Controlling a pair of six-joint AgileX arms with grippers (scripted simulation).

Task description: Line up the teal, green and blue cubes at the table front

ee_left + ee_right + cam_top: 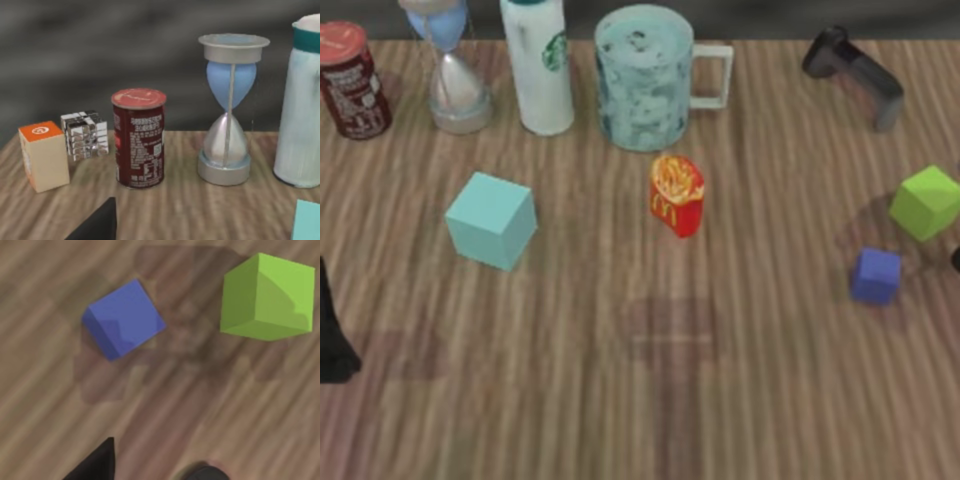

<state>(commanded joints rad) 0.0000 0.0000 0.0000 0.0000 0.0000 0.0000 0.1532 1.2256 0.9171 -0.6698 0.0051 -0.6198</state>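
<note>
The pale teal cube (491, 220) rests left of centre on the table (640, 400); its corner (306, 223) shows in the left wrist view. At the right side sit the lime green cube (926, 202) (267, 296) and, just in front of it, the small dark blue cube (876, 276) (124, 319). My right gripper (150, 474) hovers open above the table beside these two, holding nothing; one fingertip (97, 465) shows. My left gripper (202, 237) is parked open at the left edge (332, 340), away from the teal cube.
Along the back stand a red can (352, 80), an hourglass (450, 70), a white bottle (537, 65), a speckled teal mug (645, 75) and a black device (853, 72). A red fries box (677, 193) stands mid-table. A mirrored puzzle cube (85, 134) and an orange-topped box (44, 155) sit far left.
</note>
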